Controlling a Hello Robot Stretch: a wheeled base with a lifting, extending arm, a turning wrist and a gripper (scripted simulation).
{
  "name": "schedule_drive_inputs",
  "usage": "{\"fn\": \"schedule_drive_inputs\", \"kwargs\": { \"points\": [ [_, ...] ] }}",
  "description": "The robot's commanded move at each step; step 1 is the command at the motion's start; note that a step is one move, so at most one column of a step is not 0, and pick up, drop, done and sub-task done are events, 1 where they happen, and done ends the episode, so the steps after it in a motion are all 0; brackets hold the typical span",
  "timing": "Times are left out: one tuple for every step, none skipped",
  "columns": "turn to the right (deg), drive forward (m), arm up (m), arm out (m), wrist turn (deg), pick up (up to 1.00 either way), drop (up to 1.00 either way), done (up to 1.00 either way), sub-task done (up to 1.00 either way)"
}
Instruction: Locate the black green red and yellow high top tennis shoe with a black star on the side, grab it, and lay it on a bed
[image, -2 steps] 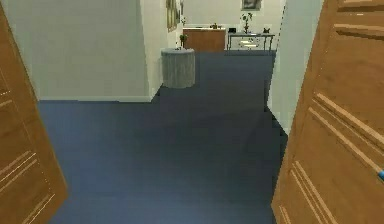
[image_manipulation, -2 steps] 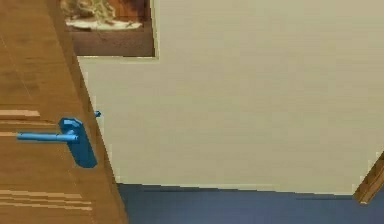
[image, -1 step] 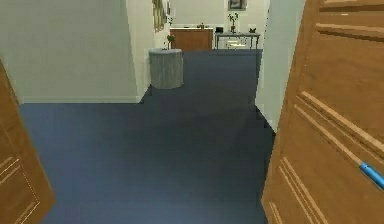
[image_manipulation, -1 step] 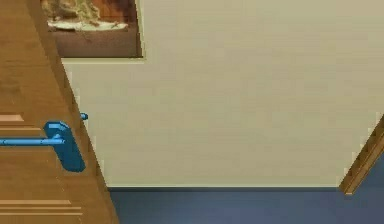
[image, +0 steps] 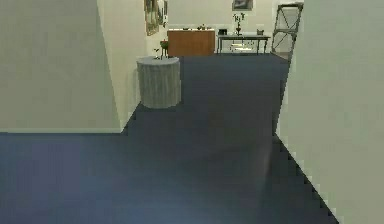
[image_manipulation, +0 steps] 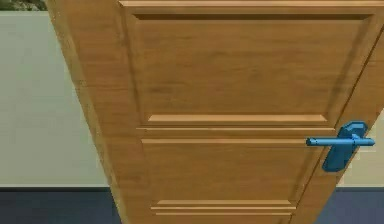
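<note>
Forward view: a blue floor (image: 200, 160) runs between pale walls, past a grey bin (image: 159, 82) at the left wall's corner, to a far room with a cabinet (image: 190, 43) and a table (image: 243, 40). By this showing the task is at its start, with finding the shoe, the grasp and the bed all left to do. Arm side view: a wooden door (image_manipulation: 240, 100) with a blue handle (image_manipulation: 342, 143) near its right edge; where the shoe lies, and the gripper's state, cannot be told.

Forward view: the camera looks ahead and somewhat down over the dark blue floor (image: 200, 170), along a passage past a grey cylindrical bin (image: 159, 82) toward a distant wooden cabinet (image: 190, 43). Arm side view: the camera faces a panelled wooden door (image_manipulation: 230, 110) at very close range, with the blue handle (image_manipulation: 342, 143) at the view's right. Shared: the floor, a thin strip at the door's foot.
</note>
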Motion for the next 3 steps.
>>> {"fn": "schedule_drive_inputs", "kwargs": {
  "points": [
    [0.0,0.50,0.00,0.00,0.0,0.00,0.00,0.00,0.00],
    [12.0,0.00,0.00,0.00,0.0,0.00,0.00,0.00,0.00],
    [0.0,1.00,0.00,0.00,0.0,0.00,0.00,0.00,0.00]
  ]
}}
